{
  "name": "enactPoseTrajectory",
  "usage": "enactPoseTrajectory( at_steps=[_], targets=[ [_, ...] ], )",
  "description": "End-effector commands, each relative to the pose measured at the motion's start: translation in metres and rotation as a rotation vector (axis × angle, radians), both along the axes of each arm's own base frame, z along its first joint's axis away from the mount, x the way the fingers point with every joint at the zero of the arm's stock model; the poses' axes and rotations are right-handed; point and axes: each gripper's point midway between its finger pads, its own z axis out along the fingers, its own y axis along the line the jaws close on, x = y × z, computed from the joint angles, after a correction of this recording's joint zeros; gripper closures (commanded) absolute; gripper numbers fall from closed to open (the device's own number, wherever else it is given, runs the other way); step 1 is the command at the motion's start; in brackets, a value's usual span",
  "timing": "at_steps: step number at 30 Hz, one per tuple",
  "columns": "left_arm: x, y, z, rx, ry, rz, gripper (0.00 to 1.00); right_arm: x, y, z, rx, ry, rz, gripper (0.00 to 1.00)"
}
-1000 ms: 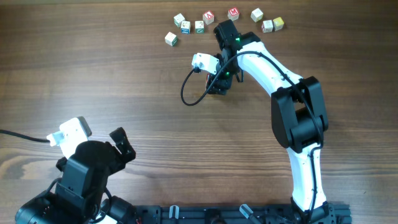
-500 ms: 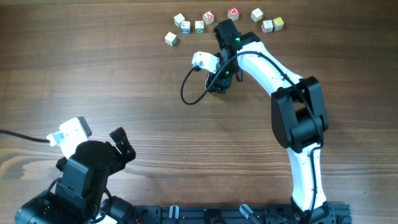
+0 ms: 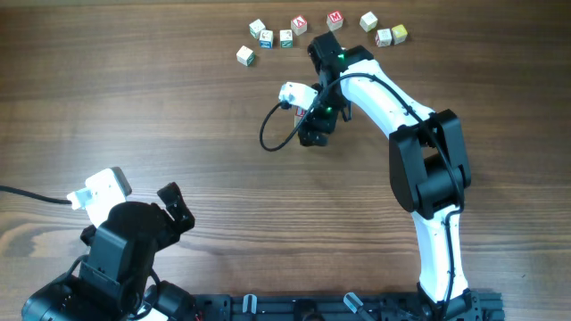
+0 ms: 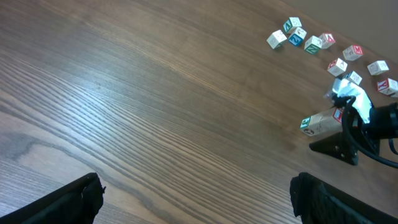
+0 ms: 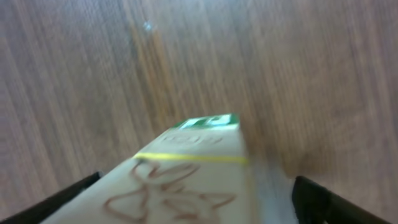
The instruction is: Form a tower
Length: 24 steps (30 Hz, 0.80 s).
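Right wrist view: the right claw is released, jaws spread w/ the tower btwn them. Bare table shows btwn the stack and one jaw, so nothing is clamped. Your step, as I judge it, is getting the open claw clear of the stack. Pull back along the claw's own axis, slow, jaws wide, no sideways drift, since any brush prob. topples a stack this small. Then check the left wrist cam; if it's on its side, regrip and stand it up. The loose cubes sit near, farther up the table, so mind the right arm. As for pos., the tower runs lengthwise away from the wrist, green-lettered end face at the far tip, a yellow seam across it, red line drawings on the side facing the cam. The pic is blurred, so you can't tell if the other jaw touches the wood. In the left wrist view it reads as a pale bar slanting out beside the dark claw; whether it rests upright on the table or leans on the claw, can't tell. Overhead, the arm hides it. The left claw is parked well apart, also spread wide, holding nothing.
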Motion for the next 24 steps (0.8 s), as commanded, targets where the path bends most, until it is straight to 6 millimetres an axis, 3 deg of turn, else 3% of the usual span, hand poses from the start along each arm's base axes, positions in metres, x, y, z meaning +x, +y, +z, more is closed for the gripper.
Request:
enactPoseTrajectory(
  at_steps=[1, 5, 8, 9, 11, 13, 15, 18, 20, 24],
  targets=[
    [0.0, 0.0, -0.001, 0.011, 0.003, -0.014, 0.0, 0.015, 0.005, 0.037, 0.034, -0.053, -0.097, 0.0],
    [0.0, 0.0, -0.001, 0.011, 0.003, -0.014, 0.0, 0.036, 0.014, 0.095, 0.128, -0.115, -0.346, 0.0],
    [0.0, -0.001, -0.001, 0.011, 0.003, -0.015, 0.0, 0.058, 0.018, 0.133, 0.242, -0.093, -0.725, 0.0],
    [0.0, 0.0, -0.001, 0.011, 0.003, -0.014, 0.0, 0.067, 0.012, 0.14, 0.264, -0.062, -0.954, 0.0],
    [0.0, 0.0, -0.001, 0.011, 0.004, -0.014, 0.0, 0.074, -0.001, 0.14, 0.28, 0.004, -1.292, 0.0],
    [0.0, 0.0, -0.001, 0.011, 0.003, -0.014, 0.0, 0.076, -0.008, 0.137, 0.286, 0.053, -1.489, 0.0],
    [0.0, 0.0, -0.001, 0.011, 0.003, -0.014, 0.0, 0.067, -0.012, 0.131, 0.264, 0.12, -1.62, 0.0],
    [0.0, 0.0, -0.001, 0.011, 0.003, -0.014, 0.0, 0.056, -0.027, 0.114, 0.182, 0.077, -1.828, 0.0],
    [0.0, 0.0, -0.001, 0.011, 0.003, -0.014, 0.0, 0.048, -0.026, 0.101, 0.15, 0.036, -1.893, 0.0],
    [0.0, 0.0, -0.001, 0.011, 0.003, -0.014, 0.0, 0.038, 0.006, 0.086, 0.152, -0.043, -1.761, 0.0]
  ],
)
